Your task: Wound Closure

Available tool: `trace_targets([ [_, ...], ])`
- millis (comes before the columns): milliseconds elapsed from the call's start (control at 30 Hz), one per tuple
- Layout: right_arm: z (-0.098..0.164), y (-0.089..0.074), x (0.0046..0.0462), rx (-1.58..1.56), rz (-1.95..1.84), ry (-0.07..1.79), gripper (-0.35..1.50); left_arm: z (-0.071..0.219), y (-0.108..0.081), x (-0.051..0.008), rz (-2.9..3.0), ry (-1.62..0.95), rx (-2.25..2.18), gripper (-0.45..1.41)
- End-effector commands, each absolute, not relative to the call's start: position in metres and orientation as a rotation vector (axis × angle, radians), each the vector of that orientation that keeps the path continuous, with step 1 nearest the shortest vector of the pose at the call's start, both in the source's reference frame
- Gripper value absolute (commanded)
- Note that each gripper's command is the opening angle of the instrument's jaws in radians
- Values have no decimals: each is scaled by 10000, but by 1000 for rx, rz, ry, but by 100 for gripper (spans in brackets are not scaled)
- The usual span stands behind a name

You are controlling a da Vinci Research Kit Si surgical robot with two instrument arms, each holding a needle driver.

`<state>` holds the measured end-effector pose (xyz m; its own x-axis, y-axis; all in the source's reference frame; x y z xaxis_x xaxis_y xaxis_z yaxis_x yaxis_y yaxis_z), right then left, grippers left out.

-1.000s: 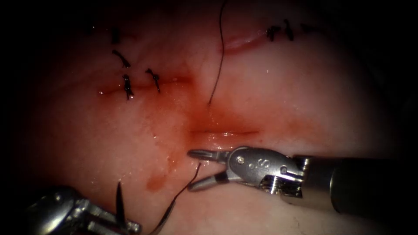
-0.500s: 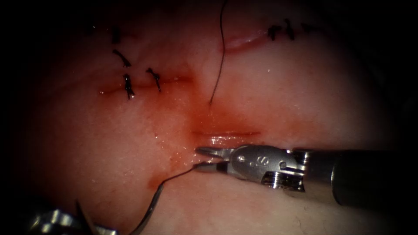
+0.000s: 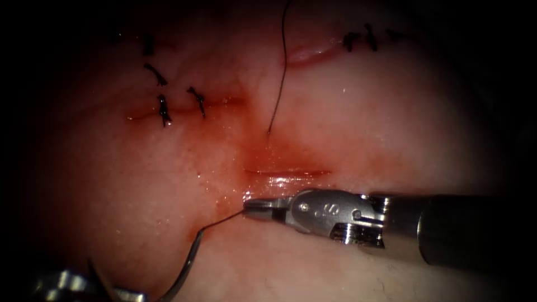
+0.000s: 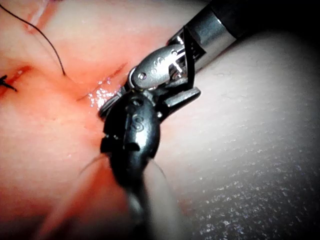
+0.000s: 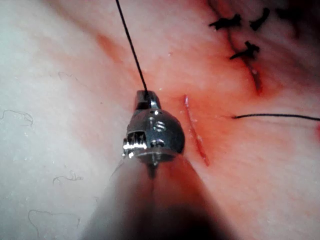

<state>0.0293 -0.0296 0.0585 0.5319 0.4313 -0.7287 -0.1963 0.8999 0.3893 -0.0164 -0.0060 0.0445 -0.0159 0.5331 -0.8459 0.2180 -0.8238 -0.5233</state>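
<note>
My right tool (image 3: 253,208) comes in from the right, jaws shut on the dark thread of the curved needle (image 3: 193,251), just below the left end of a short cut (image 3: 288,171). The needle lies over the tissue (image 3: 391,128), not in it, and arcs down-left to the picture's lower edge. There my left tool (image 3: 131,293) sits shut; it seems to hold the needle towards its tip end, but the grip is mostly hidden. A thread (image 3: 282,67) drops from above into the tissue above the cut. In the right wrist view the shut jaws (image 5: 146,100) pinch the thin dark thread (image 5: 131,47).
Dark tied stitches (image 3: 163,110) close an older cut at the upper left, and more stitches (image 3: 358,40) sit at the upper right. Red fluid (image 3: 263,154) stains the tissue around the short cut. The right tool's shaft (image 3: 458,229) lies across the lower right.
The right tool's jaws closed from wide open onto the needle's thread. The left tool moved left and down, swinging the needle's body leftward with it.
</note>
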Motion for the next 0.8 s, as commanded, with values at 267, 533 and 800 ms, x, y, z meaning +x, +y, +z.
trace_targets([
  [267,512,-344,325,443,408,969,-35,496,-31,-157,1992,-560,-1926,-45],
  [533,453,-366,352,514,359,1022,-35,512,-23,-143,2062,-468,-1851,-45],
  [800,456,-326,345,275,395,1075,109,501,-11,-110,2126,-377,-1787,-45],
])
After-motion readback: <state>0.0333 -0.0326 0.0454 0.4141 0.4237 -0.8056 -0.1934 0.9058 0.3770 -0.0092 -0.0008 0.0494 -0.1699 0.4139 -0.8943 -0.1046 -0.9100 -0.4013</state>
